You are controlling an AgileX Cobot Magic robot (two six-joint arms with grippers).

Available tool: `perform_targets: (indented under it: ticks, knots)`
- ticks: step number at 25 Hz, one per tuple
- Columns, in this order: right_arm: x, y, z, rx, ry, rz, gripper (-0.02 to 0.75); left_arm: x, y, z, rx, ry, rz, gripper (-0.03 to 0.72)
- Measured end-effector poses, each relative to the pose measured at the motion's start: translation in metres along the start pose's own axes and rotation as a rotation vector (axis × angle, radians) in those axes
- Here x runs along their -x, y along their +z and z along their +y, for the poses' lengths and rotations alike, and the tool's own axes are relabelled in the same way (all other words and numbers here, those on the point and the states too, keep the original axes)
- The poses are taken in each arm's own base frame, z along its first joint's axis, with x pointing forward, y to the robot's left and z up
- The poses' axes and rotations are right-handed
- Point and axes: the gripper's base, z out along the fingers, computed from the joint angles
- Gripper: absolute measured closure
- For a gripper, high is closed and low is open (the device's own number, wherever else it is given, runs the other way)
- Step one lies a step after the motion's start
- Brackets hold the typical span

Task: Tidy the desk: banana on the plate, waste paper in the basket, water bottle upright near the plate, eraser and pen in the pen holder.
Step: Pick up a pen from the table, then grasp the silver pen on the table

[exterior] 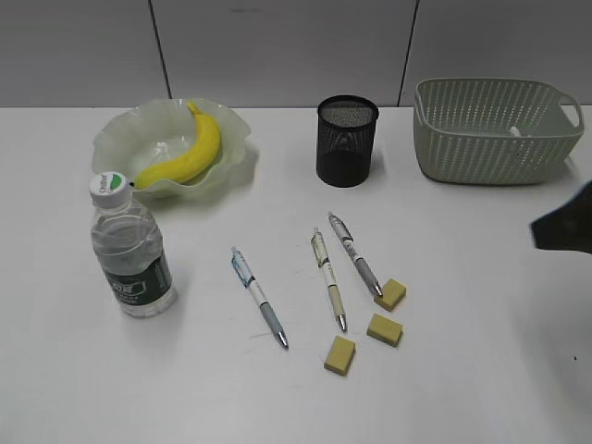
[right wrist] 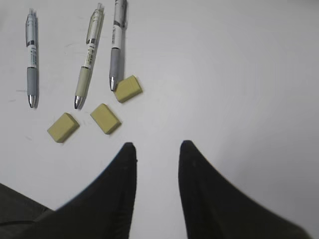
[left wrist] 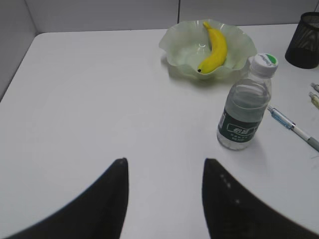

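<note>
The banana (exterior: 185, 153) lies in the ruffled green plate (exterior: 120, 134). Just in front of the plate, the water bottle (exterior: 131, 254) stands upright. Three pens (exterior: 328, 280) and three yellow erasers (exterior: 384, 329) lie on the desk (exterior: 481, 370) in front of the black mesh pen holder (exterior: 347, 141). My left gripper (left wrist: 165, 162) hovers open over bare desk, with the bottle (left wrist: 245, 107) ahead to its right. My right gripper (right wrist: 158, 144) is open and holds nothing, and the erasers (right wrist: 105, 118) and pens (right wrist: 88, 55) lie ahead to its left.
The sage-green basket (exterior: 495, 129) stands at the back right with a small white scrap showing inside. A dark part of my right arm (exterior: 564, 227) enters at the right edge. A grey panelled wall runs behind the desk.
</note>
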Motion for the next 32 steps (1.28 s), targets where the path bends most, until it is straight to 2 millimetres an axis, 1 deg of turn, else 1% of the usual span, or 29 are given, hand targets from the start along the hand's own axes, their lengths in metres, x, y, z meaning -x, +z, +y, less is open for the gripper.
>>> perform_targets:
  ticks: [1,3,5,6,7,9,10,12,14,16,19,23,32]
  knots:
    - [0.008,0.017,0.003,0.017,-0.023,0.032,0.494,0.000,0.000,0.000,-0.001,-0.001,-0.001,0.328]
    - [0.022,0.053,0.017,0.042,-0.088,0.092,0.494,0.000,0.000,0.000,-0.003,-0.002,0.000,0.328]
    - [0.034,0.093,0.037,0.065,-0.143,0.166,0.484,0.000,0.000,0.000,-0.003,-0.002,0.000,0.330]
    - [0.041,0.109,0.045,0.065,-0.156,0.189,0.469,0.000,0.000,0.000,-0.003,-0.002,0.000,0.333]
    - [0.043,0.129,0.052,0.061,-0.163,0.234,0.442,0.000,0.000,0.000,-0.003,-0.002,0.000,0.336]
    - [0.050,0.164,0.060,0.044,-0.161,0.303,0.384,0.000,0.000,0.000,-0.003,-0.002,0.000,0.342]
    - [0.053,0.177,0.062,0.037,-0.156,0.335,0.362,0.000,0.000,0.000,-0.003,-0.002,0.000,0.344]
    - [0.058,0.203,0.063,0.028,-0.149,0.388,0.342,0.000,0.000,0.000,-0.003,-0.002,0.000,0.347]
    - [0.063,0.220,0.063,0.024,-0.148,0.419,0.335,0.000,0.000,0.000,-0.003,-0.002,0.000,0.347]
    - [0.069,0.233,0.064,0.026,-0.146,0.431,0.335,0.000,0.000,0.000,-0.003,-0.002,0.000,0.347]
    - [0.076,0.244,0.065,0.028,-0.144,0.430,0.342,0.000,0.000,0.000,-0.003,-0.002,0.000,0.348]
    - [0.081,0.251,0.065,0.030,-0.145,0.422,0.351,0.000,0.000,0.000,-0.003,-0.002,0.000,0.352]
    - [0.078,0.260,0.064,0.024,-0.142,0.405,0.355,0.000,0.000,0.000,-0.003,-0.002,0.000,0.380]
